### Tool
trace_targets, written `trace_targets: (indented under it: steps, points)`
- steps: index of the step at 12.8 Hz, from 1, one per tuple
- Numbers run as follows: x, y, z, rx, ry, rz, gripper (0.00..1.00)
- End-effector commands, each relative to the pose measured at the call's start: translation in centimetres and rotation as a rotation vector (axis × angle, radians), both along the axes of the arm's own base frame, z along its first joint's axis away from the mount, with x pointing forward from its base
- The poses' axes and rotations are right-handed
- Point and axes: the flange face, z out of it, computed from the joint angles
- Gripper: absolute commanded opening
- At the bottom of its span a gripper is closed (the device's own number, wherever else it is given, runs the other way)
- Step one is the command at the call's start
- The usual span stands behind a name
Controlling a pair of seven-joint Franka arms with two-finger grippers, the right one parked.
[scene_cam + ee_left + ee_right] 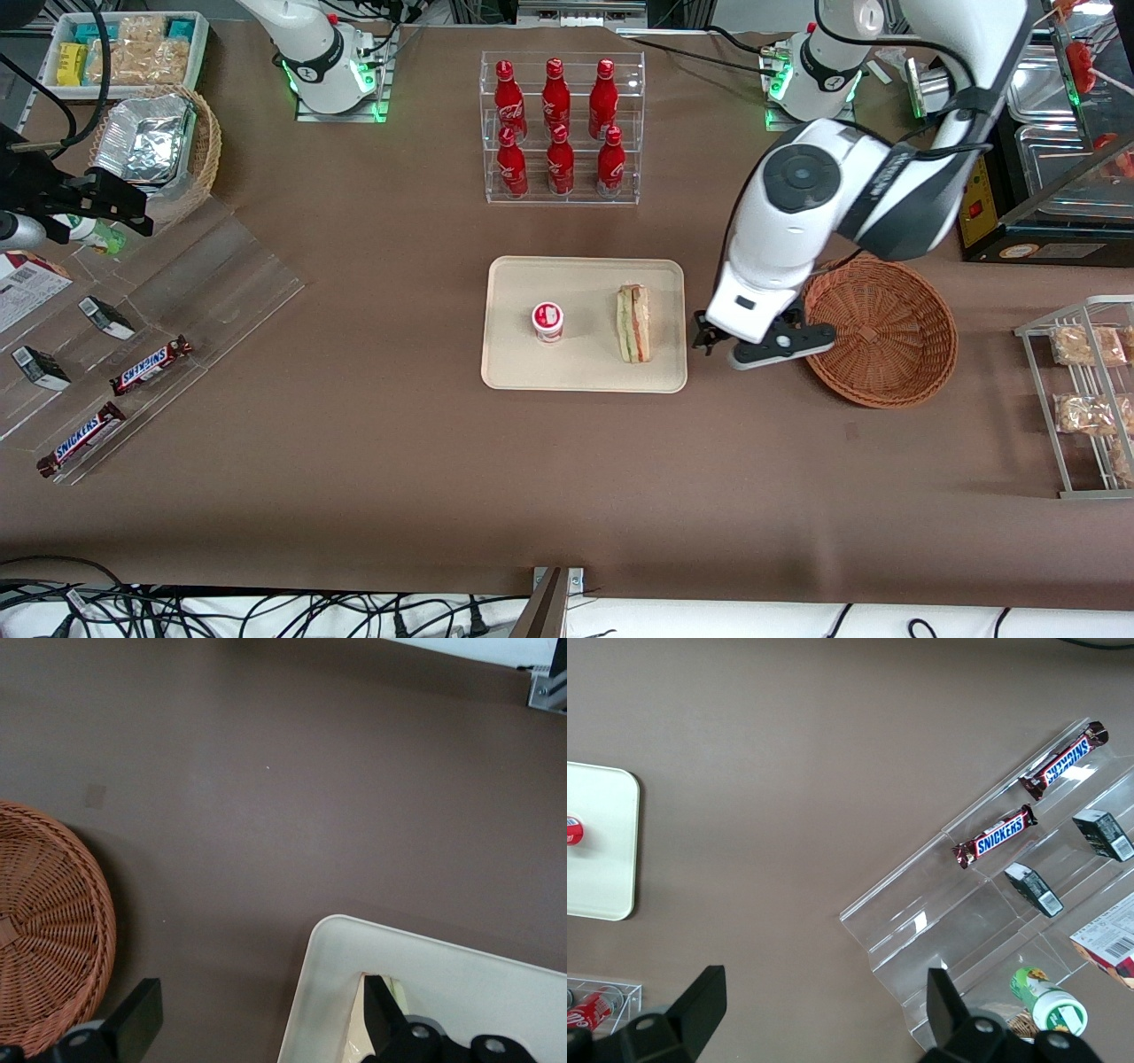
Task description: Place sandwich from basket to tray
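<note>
The sandwich (633,323) lies on its side on the cream tray (576,283), close to the tray edge that faces the basket. The round reddish-brown wicker basket (886,332) is empty. My gripper (728,344) hangs open above the table between tray and basket, with nothing between its fingers. In the left wrist view the gripper (257,1014) straddles the tray's rounded corner (425,966). One finger is over a sliver of the sandwich (356,1026), and the other is near the basket's rim (44,930).
A small red-lidded white cup (547,321) stands on the tray beside the sandwich. A clear rack of red bottles (561,128) stands farther from the camera. A wire rack with snack packs (1085,394) is at the working arm's end, and an acrylic stand with Snickers bars (151,365) at the parked arm's end.
</note>
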Motion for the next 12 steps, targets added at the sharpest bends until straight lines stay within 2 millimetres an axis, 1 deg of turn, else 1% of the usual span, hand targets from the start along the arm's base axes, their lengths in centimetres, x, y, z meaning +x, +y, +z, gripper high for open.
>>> trace_targets:
  steps: [1, 3, 5, 7, 8, 9, 10, 12]
  points:
    - [0.8, 3.1, 4.3, -0.042, 0.037, -0.005, 1.0]
    - [1.8, 6.7, 6.7, -0.067, 0.082, -0.037, 1.0]
    - [2.1, 10.1, 8.4, -0.077, 0.113, -0.067, 1.0]
    - [1.3, 13.0, 10.4, -0.082, 0.132, -0.136, 1.0]
    - [1.1, 15.3, 11.3, -0.09, 0.141, -0.152, 1.0]
    - [0.5, 16.6, 12.3, -0.1, 0.147, -0.185, 1.0]
    - [0.0, 18.3, 12.8, -0.091, 0.162, -0.217, 1.0]
    - [-1.5, 20.8, 14.4, -0.09, 0.177, -0.282, 1.0]
